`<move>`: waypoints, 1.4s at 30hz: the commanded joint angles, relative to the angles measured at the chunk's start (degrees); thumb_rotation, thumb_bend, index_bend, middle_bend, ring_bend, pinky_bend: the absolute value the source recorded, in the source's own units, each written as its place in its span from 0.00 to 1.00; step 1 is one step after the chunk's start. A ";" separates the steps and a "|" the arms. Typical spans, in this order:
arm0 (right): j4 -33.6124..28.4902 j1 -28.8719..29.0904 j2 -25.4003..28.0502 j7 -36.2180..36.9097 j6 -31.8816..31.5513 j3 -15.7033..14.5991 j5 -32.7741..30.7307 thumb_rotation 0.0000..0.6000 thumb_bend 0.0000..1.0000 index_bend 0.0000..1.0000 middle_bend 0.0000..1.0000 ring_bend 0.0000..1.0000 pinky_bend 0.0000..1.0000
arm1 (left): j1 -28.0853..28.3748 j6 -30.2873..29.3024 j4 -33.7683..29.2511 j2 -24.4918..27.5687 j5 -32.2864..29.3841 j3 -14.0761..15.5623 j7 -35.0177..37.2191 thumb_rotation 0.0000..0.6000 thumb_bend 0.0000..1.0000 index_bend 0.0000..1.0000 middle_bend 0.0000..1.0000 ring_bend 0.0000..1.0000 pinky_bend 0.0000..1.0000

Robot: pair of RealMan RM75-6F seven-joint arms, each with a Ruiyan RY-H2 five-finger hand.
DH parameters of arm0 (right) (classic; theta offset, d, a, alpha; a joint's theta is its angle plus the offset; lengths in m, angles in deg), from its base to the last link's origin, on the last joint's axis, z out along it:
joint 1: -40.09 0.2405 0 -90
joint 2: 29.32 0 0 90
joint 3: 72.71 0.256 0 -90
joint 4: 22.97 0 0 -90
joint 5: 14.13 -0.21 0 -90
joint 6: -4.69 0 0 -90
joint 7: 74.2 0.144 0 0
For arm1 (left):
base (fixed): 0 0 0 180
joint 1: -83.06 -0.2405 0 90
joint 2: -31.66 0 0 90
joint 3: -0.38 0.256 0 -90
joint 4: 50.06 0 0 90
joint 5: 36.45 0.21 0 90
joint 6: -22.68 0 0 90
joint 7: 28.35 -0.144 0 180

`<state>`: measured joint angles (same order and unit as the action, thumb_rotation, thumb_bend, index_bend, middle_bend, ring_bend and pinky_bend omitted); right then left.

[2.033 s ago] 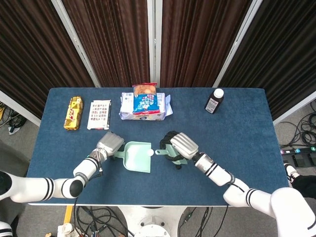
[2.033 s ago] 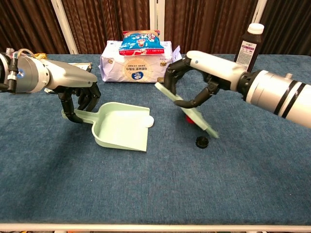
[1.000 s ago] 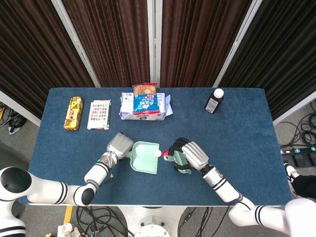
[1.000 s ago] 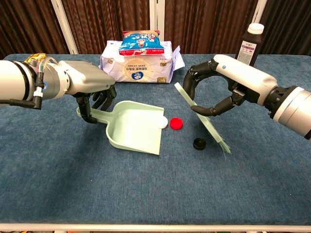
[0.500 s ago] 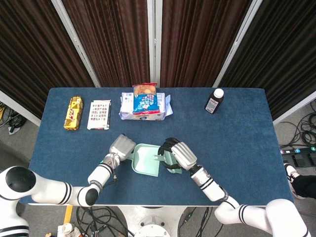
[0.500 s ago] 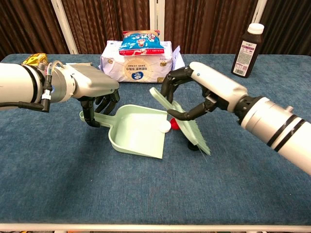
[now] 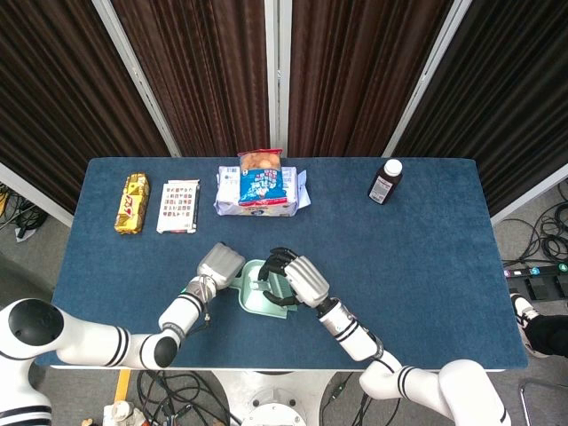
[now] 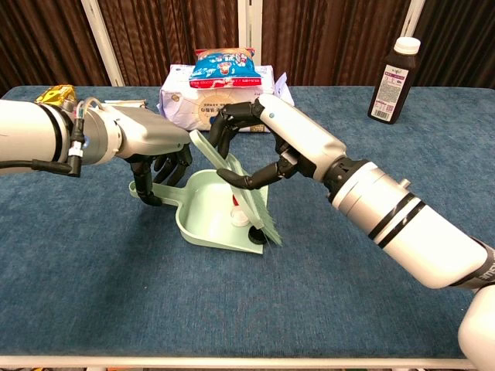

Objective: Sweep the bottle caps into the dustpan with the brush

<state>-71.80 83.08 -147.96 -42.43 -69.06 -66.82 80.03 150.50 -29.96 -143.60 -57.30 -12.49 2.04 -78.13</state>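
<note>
My left hand [image 8: 155,151] grips the handle of the pale green dustpan [image 8: 199,202], which lies flat on the blue table [image 8: 116,294] with its mouth to the right. My right hand [image 8: 259,124] holds the pale green brush [image 8: 261,220] tilted, its bristles down inside the pan's mouth. A white cap [image 8: 241,219] and a bit of a red cap [image 8: 235,202] show in the pan beside the bristles; a dark cap sits at the pan's lip, mostly hidden. From the head view the left hand [image 7: 222,263] and right hand [image 7: 297,277] flank the dustpan [image 7: 256,300].
A white tissue pack [image 8: 216,108] with a snack bag [image 8: 224,66] on top stands just behind the hands. A dark bottle [image 8: 390,77] is at the back right. A chocolate bar [image 7: 131,215] and a white packet [image 7: 178,206] lie at the back left.
My right hand has swept the brush leftward across the table into the dustpan's mouth, pushing the red, white and black caps along. The left hand shifted the pan slightly right, then held still.
</note>
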 commanded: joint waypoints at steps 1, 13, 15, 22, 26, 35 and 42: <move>2.15 0.44 -1.96 1.89 -0.98 0.35 0.13 1.00 0.64 0.72 0.68 0.33 0.20 | 0.04 0.61 0.02 0.11 -0.15 -0.19 0.51 1.00 0.38 0.60 0.58 0.41 0.31; 6.06 0.27 -5.10 6.03 -6.33 1.29 0.51 1.00 0.64 0.72 0.68 0.33 0.17 | 0.43 1.52 0.14 0.55 -0.38 -0.17 1.64 1.00 0.37 0.60 0.58 0.41 0.31; 5.46 -0.03 -3.61 5.86 -7.58 1.05 1.03 1.00 0.64 0.72 0.68 0.33 0.17 | 0.39 1.43 0.14 0.68 -0.40 -0.11 1.87 1.00 0.38 0.60 0.58 0.41 0.31; -2.35 -2.30 7.17 1.59 -9.35 0.69 1.14 1.00 0.64 0.73 0.68 0.32 0.17 | 0.19 1.38 -0.47 1.70 -0.39 0.03 2.70 1.00 0.37 0.42 0.53 0.41 0.32; -8.90 -4.00 16.02 -3.55 -7.24 -0.15 0.20 1.00 0.64 0.72 0.68 0.31 0.16 | 0.04 0.52 -1.07 2.36 -0.31 0.05 2.90 1.00 0.37 0.31 0.43 0.39 0.32; -21.65 -3.48 33.87 -18.34 7.87 -5.16 -1.77 1.00 0.64 0.68 0.65 0.29 0.13 | -1.35 -3.50 -5.14 4.71 1.82 -0.16 3.80 1.00 0.32 0.24 0.31 0.29 0.32; -24.28 -2.23 35.99 -33.08 18.17 -5.73 -6.95 1.00 0.57 0.55 0.53 0.18 0.06 | -8.26 -10.78 -9.73 10.02 12.17 -0.34 12.05 1.00 0.26 0.24 0.31 0.29 0.31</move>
<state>-94.38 80.27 -113.14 -70.48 -55.05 -71.94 75.90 145.17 -38.00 -151.74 -49.42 -4.05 1.65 -69.40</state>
